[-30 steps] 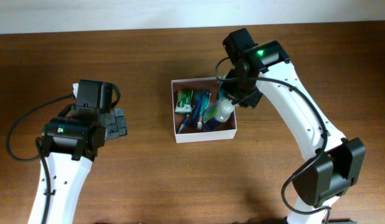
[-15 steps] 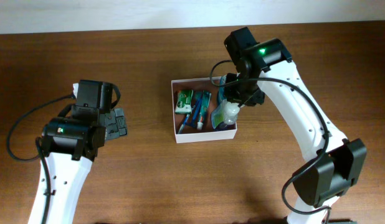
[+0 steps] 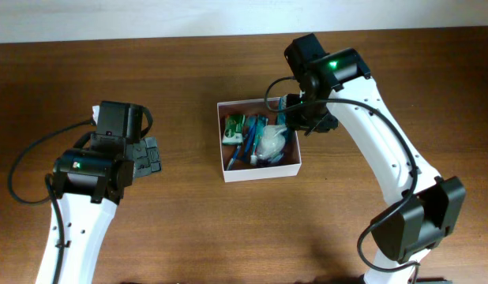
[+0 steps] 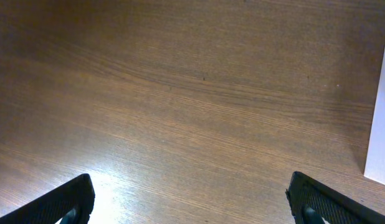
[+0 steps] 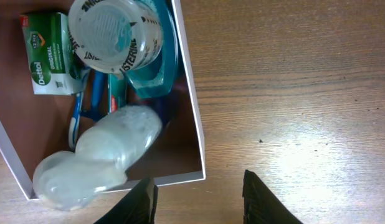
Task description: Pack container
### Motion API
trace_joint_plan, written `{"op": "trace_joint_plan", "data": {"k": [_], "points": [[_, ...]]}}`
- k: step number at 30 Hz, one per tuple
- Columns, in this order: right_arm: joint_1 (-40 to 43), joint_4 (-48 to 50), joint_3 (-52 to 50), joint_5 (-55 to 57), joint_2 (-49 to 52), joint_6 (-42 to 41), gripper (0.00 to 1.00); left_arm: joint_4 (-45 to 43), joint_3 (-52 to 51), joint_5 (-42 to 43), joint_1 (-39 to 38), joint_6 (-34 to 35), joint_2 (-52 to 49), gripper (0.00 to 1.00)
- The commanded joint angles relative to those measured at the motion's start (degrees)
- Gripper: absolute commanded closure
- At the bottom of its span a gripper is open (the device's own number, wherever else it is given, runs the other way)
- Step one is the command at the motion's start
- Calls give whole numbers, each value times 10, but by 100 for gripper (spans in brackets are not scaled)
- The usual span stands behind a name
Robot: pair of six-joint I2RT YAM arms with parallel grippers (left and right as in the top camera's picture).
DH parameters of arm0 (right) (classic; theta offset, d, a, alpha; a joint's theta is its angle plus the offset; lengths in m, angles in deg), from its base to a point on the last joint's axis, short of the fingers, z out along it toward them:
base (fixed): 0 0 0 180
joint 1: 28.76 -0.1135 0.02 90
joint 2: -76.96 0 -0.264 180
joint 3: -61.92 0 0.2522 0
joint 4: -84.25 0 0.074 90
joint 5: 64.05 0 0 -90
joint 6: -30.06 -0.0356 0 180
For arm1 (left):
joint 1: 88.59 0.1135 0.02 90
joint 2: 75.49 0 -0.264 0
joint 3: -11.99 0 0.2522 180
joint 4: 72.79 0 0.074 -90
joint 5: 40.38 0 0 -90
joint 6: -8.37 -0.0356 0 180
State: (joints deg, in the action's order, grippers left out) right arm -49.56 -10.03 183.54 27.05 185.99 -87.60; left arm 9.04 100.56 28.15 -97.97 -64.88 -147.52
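The container (image 3: 260,173) is a square white-walled box with a reddish-brown floor, at the table's middle. In it lie a green packet (image 3: 234,126), a blue toothbrush (image 3: 249,142) and a clear plastic bottle (image 3: 272,142). The right wrist view shows the container's wall (image 5: 191,106), the clear bottle (image 5: 99,155) lying on its side, a Listerine bottle (image 5: 114,31), the green Dettol packet (image 5: 52,53) and the toothbrush (image 5: 79,115). My right gripper (image 5: 202,202) is open and empty over the container's right wall (image 3: 299,120). My left gripper (image 4: 192,202) is open and empty over bare wood, left of the container (image 3: 153,154).
Brown wooden table (image 3: 189,229) all round the container. A pale wall runs along the table's far edge (image 3: 149,20). A white edge (image 4: 382,118) shows at the right of the left wrist view.
The right gripper held the clear bottle over the container's right side; it has opened and the bottle now lies inside the container. The left arm has not moved.
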Motion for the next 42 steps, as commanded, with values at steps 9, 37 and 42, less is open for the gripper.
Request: {"op": "trace_joint_plan", "data": {"k": [9, 37, 42], "points": [[2, 15, 12, 9, -3, 9, 37, 1, -2, -6, 3, 6, -2, 1], [195, -168, 346, 75, -111, 9, 2, 1, -2, -6, 3, 6, -2, 1], [194, -168, 346, 69, -124, 9, 2, 1, -2, -6, 3, 6, -2, 1]]}}
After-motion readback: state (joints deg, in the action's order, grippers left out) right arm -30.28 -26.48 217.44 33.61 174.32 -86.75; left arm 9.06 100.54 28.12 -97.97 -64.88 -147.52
